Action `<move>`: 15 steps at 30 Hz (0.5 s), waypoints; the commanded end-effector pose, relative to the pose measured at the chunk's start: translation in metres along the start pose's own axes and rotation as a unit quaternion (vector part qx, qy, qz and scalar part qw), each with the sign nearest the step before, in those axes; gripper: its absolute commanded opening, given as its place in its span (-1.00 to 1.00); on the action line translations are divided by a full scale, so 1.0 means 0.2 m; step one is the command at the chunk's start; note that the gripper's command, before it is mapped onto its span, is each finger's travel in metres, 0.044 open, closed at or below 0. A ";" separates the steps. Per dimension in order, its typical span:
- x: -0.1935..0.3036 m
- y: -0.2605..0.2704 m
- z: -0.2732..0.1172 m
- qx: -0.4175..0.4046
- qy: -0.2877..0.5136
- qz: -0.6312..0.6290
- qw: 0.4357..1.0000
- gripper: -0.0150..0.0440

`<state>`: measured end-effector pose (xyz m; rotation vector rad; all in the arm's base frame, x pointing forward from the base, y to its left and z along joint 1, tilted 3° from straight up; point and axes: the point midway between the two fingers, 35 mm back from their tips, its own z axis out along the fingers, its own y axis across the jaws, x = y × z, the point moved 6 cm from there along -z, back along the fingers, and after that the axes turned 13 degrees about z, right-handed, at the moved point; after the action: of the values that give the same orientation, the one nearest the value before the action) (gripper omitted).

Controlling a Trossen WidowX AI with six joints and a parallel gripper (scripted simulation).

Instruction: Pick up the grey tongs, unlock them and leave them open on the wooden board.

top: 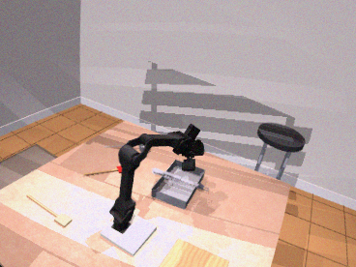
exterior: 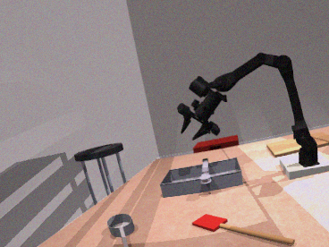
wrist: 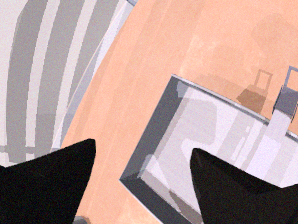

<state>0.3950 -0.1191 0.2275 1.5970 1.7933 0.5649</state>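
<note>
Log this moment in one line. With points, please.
hand (top: 189, 165) (exterior: 189, 135) (wrist: 144, 152): open, above tin (top: 168, 199) (exterior: 183, 189) (wrist: 145, 131) | tongs (top: 178, 177) (exterior: 205, 171) (wrist: 270, 142): across tin, not gripped | board (top: 195, 256) (exterior: 279, 149): without tongs

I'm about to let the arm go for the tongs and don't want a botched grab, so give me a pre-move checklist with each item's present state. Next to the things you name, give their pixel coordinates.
1. Claw (top: 189, 169) (exterior: 189, 136) (wrist: 144, 152) open, nothing between its fingers: ok.
2. Tongs (top: 178, 180) (exterior: 205, 172) (wrist: 270, 142) lying across the roasting tin (top: 168, 201) (exterior: 179, 190) (wrist: 146, 135): ok.
3. Claw lined up over the tongs: not ok; in the wrist view they lie off to the right, not between the fingers.
4. Gravity lock engaged: cannot tell, too small to make out.
5. Wooden board (top: 193, 256) (exterior: 278, 149) free for the set-down: cannot tell, partly out of frame or hidden.
</note>
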 end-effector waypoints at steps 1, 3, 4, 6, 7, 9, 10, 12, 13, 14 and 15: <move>-0.03 -0.28 0.11 0.102 0.042 0.093 0.990 0.39; -0.03 -0.39 0.14 0.141 0.057 0.133 0.979 0.39; -0.03 -0.42 0.15 0.152 0.060 0.144 0.976 0.39; -0.03 -0.43 0.15 0.155 0.062 0.148 0.975 0.39; -0.03 -0.43 0.15 0.155 0.062 0.148 0.975 0.39; -0.03 -0.43 0.15 0.155 0.062 0.148 0.975 0.39; -0.03 -0.43 0.15 0.155 0.062 0.148 0.975 0.39; -0.03 -0.43 0.15 0.155 0.062 0.148 0.975 0.39; -0.03 -0.43 0.15 0.155 0.062 0.148 0.975 0.39; -0.03 -0.43 0.15 0.155 0.062 0.148 0.975 0.39; -0.03 -0.44 0.14 0.155 0.062 0.148 0.975 0.39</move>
<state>0.3578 -0.1427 0.1507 2.0845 1.8133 0.5462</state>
